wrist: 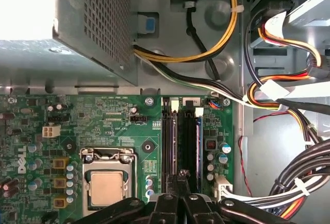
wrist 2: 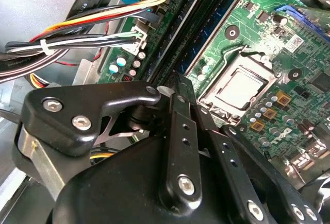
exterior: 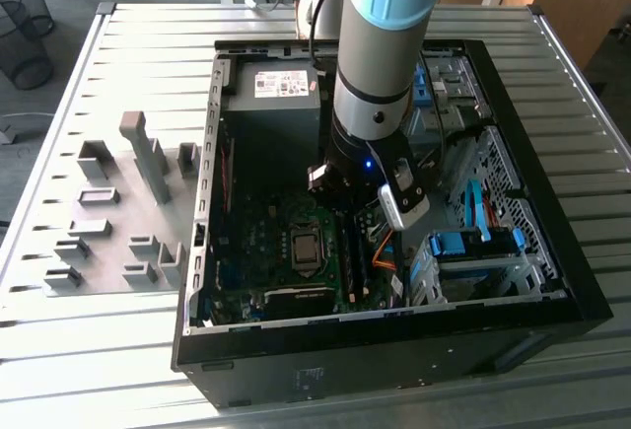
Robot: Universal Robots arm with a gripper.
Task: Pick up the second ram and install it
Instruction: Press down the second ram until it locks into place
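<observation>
Inside the open computer case [exterior: 493, 64], the pincer [wrist: 181, 183], fingers together, presses the second ram [wrist: 197, 147] into its motherboard [wrist: 77, 126] slot beside the CPU socket [wrist: 106, 185], apparently seating it.
</observation>
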